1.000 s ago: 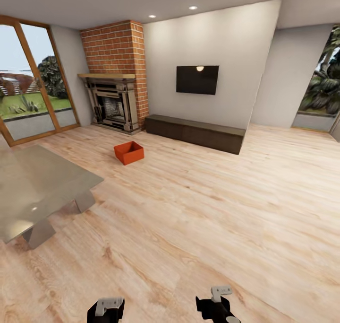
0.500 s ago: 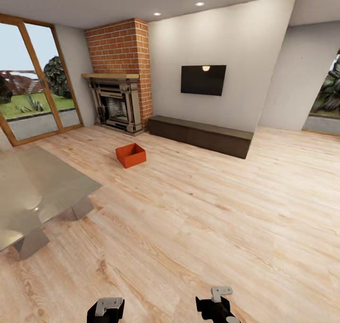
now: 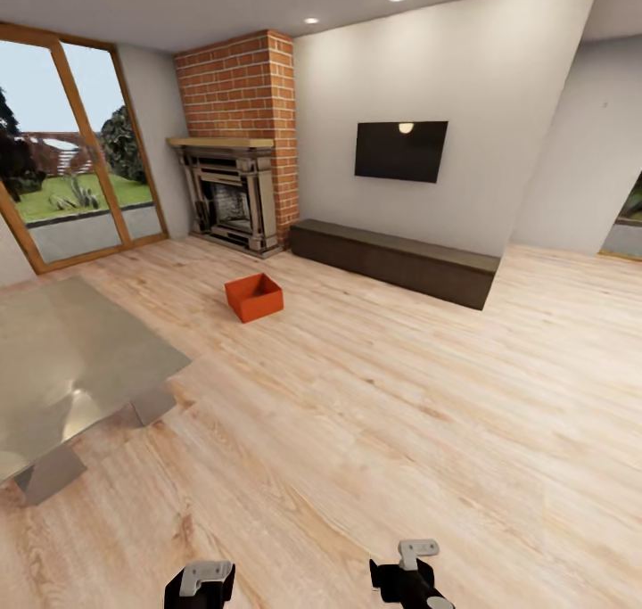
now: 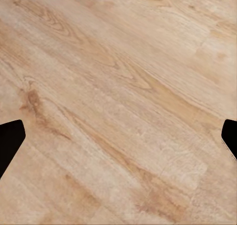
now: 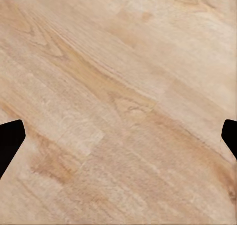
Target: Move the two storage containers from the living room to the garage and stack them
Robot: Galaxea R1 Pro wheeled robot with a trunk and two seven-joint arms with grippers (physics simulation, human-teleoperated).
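One orange-red storage container (image 3: 254, 297) was seen standing open-top on the light wood-plank floor (image 3: 374, 431) of the living room, in front of the brick fireplace (image 3: 234, 190) and well apart from the robot. A second container could not be made out. Beyond it, a low dark bench (image 3: 397, 262) ran beneath the wall TV (image 3: 400, 151), and the glass-topped table (image 3: 62, 368) lay nearer, to the robot's left.

The left gripper (image 4: 118, 136) and the right gripper (image 5: 118, 136) were held low over bare planks; in each wrist view the dark fingertips stood wide apart at opposite edges, with nothing between them.

The step in hand was judged to be the approach to the first container, no grasp having been begun. The next move would likely call for the base to be driven closer past the table corner, then for the arms to be lowered to the bin's walls.

Against the earlier frames, the whole view had shifted: fireplace, TV and container were all displaced rightward, which pointed to the camera having turned, not the things.
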